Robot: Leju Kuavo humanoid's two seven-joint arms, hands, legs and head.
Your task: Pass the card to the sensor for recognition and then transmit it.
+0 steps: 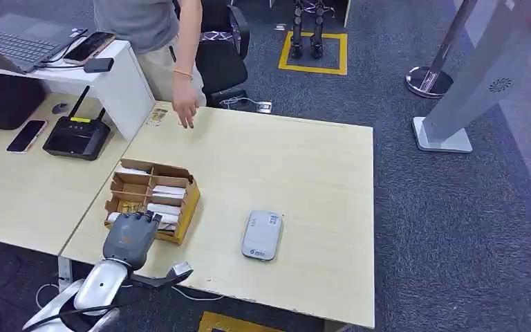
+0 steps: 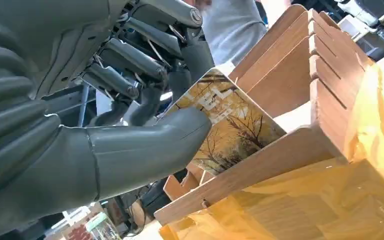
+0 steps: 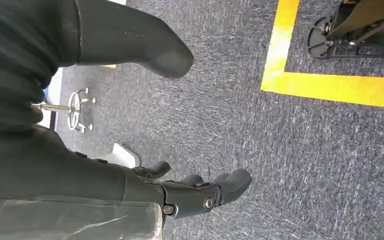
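The left robot hand [image 2: 145, 100] pinches a card [image 2: 225, 125] inside the box [image 1: 153, 198]; the sensor [image 1: 262, 235] scan and handover remain.

A card [image 2: 230, 125] printed with golden autumn trees stood tilted in a wooden divided box [image 1: 153, 198]. A flat grey sensor [image 1: 262, 234] lay on the pale surface [image 1: 283, 180] nearby.

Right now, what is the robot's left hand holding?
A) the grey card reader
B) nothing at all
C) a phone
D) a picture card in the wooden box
D: in the left wrist view the left hand pinches a yellow picture card between thumb and fingers, inside the wooden box; the grey card reader lies untouched on the table.
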